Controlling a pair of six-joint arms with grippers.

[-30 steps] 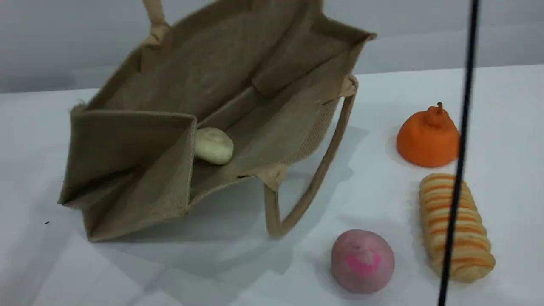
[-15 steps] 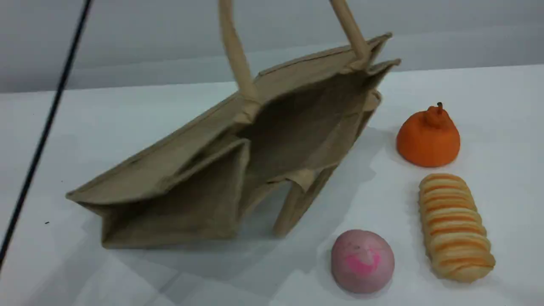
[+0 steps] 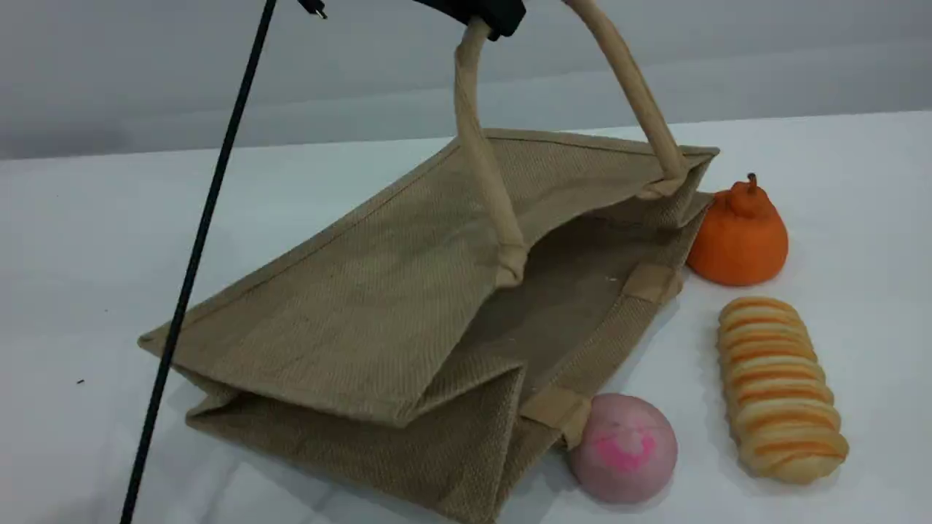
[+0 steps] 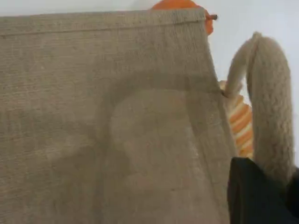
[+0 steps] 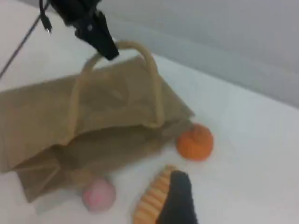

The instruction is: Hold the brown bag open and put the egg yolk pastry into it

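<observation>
Jute brown bag (image 3: 378, 306) rim touches pink bun (image 3: 622, 447) | left jaws clamp handle (image 3: 480, 153) | right jaws apart

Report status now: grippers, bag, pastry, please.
Left gripper shut on bag handle. Right gripper open, empty. Brown bag sagging; pastry visible.

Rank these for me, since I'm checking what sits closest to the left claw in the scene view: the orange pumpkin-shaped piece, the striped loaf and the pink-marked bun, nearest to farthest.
Measured from the left claw at the bag's raised handle:
1. Orange pumpkin-shaped piece, right of the bag's mouth, nearest.
2. Striped loaf, far right, lower down.
3. Pink-marked bun, at the bag's lower corner, front edge.
The loaf and the bun are nearly too close to call.
</observation>
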